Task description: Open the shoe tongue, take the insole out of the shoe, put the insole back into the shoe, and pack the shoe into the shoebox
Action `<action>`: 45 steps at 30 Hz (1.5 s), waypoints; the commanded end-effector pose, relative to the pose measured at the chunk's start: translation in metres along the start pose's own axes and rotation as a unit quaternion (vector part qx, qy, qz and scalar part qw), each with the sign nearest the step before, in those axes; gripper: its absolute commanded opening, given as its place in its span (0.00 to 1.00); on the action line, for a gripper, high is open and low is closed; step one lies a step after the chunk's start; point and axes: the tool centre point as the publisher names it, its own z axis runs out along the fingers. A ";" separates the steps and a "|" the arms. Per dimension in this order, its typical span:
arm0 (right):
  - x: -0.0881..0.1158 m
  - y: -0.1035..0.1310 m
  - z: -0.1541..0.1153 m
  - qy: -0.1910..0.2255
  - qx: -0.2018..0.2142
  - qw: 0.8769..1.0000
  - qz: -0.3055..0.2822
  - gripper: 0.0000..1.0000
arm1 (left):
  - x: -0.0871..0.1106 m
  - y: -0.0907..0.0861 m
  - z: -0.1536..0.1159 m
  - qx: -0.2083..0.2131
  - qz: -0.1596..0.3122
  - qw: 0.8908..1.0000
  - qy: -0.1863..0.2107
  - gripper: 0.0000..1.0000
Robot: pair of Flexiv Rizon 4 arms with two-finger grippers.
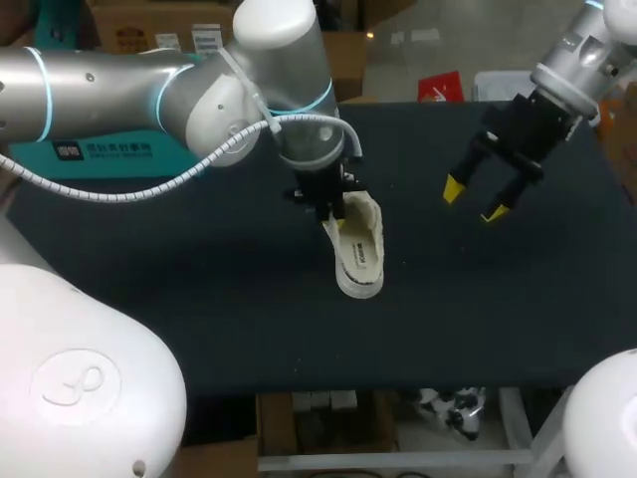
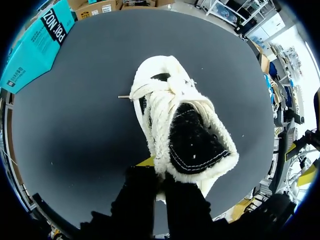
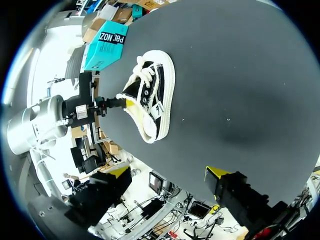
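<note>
Pinching the shoe (image 1: 360, 249) by its fleecy rim, left tool (image 1: 333, 212) clamped on it
Light, floppy upper, so I'd grab the stiffer sole; right tool (image 1: 474, 200) spread wide.

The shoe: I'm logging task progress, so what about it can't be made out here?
- Insole: whether it has been out already; laces and upper face both wrist views, the head view shows only that it's in the shoe now.
</note>
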 end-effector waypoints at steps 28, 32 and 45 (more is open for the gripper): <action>0.008 -0.011 0.004 -0.156 -0.046 0.957 -0.240 1.00 | -0.024 -0.047 -0.086 0.107 0.351 0.929 0.059 0.00; 0.008 -0.011 0.004 -0.156 -0.046 0.957 -0.240 1.00 | -0.028 -0.056 -0.106 0.117 0.395 0.910 0.044 0.00; 0.008 -0.011 0.004 -0.156 -0.046 0.957 -0.240 1.00 | -0.069 -0.110 -0.200 0.205 0.530 0.822 -0.040 0.00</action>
